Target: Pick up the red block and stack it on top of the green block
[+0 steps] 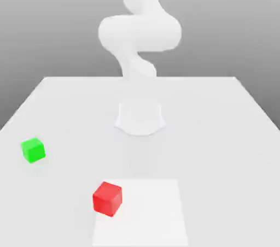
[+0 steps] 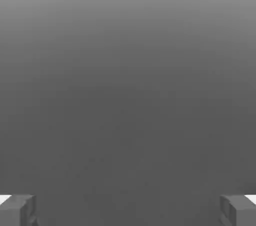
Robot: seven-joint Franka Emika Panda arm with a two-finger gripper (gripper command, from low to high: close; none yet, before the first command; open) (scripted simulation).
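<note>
Exterior view: a white arm rises from a round base on a pale table. Its upper links fade into the grey backdrop at the top of the picture. The red block sits on the table near the front edge, a little toward this view's left, at the corner of a brighter square patch on the surface. The green block rests farther back and well toward this view's left, apart from the red one. Both cubes lie flat on the table, with nothing touching them.

Hand view: the gripper looks out at a plain grey field. Its two fingertips stand at opposite edges of the picture, so the jaws are spread wide with nothing between them.

The task seems to be at its very start: the reach toward the red block is not yet made. The next move probably calls for bringing the hand above the red block, lining the fingers up with two opposite faces, lowering around it, and closing.
</note>
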